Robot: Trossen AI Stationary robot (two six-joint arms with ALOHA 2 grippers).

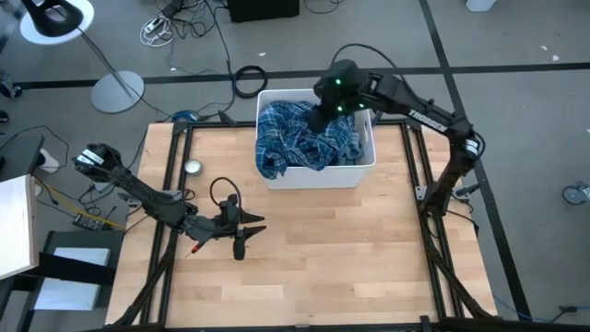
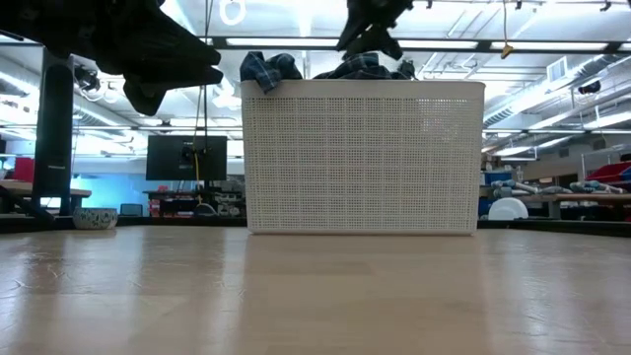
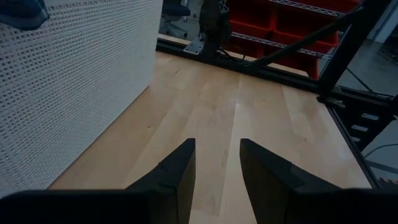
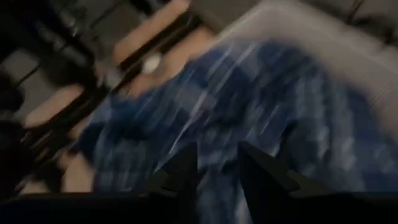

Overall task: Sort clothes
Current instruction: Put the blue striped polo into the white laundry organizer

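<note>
Toward the upper centre of the high view, plaid shirts (image 1: pixel 309 140) were heaped in the white bin (image 1: pixel 365 171), one fold draped over its left rim. The right gripper (image 4: pixel 217 163) was poised just above the heap, fingers slightly apart, nothing held. The left gripper (image 3: pixel 217 163) waited over bare table (image 1: pixel 350 249), likewise parted. The cloth was judged soft, light and limp, best pinched at a raised fold.

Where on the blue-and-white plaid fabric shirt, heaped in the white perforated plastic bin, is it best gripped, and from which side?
Probably pinch the blue-and-white plaid fabric shirt at its raised middle fold, coming straight down from above: the white perforated plastic bin walls block the sides. The right hand hangs there.
</note>
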